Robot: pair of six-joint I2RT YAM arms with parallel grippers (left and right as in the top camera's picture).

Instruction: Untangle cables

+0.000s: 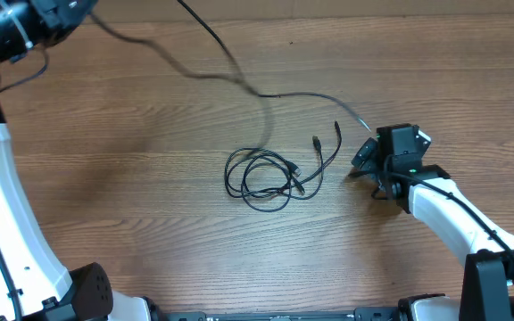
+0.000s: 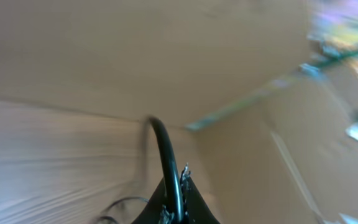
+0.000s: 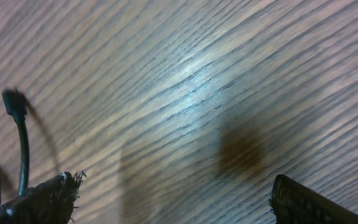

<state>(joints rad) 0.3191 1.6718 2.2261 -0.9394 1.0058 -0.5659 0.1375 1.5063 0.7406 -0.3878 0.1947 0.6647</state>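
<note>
Wood is showing bare between the right gripper's (image 3: 178, 208) wide-apart jaws, which are holding nothing, toward the table's (image 1: 150, 223) right edge. The cables (image 1: 266, 174) are lying coiled at centre, leftward of them, loose plugs pointing farward. At the far left corner, the left gripper (image 2: 174, 206) is clamping one raised strand (image 1: 230, 58).

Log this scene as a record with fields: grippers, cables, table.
left gripper: raised, shut on a cable
right gripper: low over the table, open, empty
cable path: slants from top left down to mid-table, then on to a silver tip beside the right gripper
coil: tangled loops lying flat at mid-table, with two plug ends free on its right
link: only the cable's blurred shadow reaches the coil
table: wood
</note>
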